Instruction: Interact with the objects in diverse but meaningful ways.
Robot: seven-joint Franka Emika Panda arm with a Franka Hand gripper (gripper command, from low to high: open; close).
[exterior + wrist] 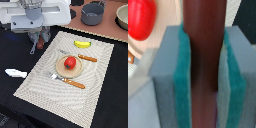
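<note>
A white-and-blue fish-like piece (15, 73) lies alone on the black tabletop (107, 95) at the exterior view's left, right beside the woven beige placemat (47, 87).

Above the mat's far-left corner hangs the white Franka arm, its gripper (39, 42) pinching a brown sausage stick (40, 44) that points downward. The wrist view shows the hold up close: two teal foam-textured pads (181, 80), backed by grey blocks, press flat against either side of the smooth, dark reddish-brown stick (203, 55), with the jaws narrowed to its width.

Near the middle of the mat sits a round wooden plate (61, 69) bearing a glossy red tomato (70, 62). A fork (67, 81) with an orange handle lies just beside the plate's near edge; a knife (80, 56) with a matching handle lies at its far side. A curved yellow banana (82, 44) rests on the mat beyond the knife.

Farther right, on a pinkish-tan surface (107, 30), stands a small grey pot (92, 13); the rim of a pale bowl (123, 17) shows at the frame's edge.
</note>
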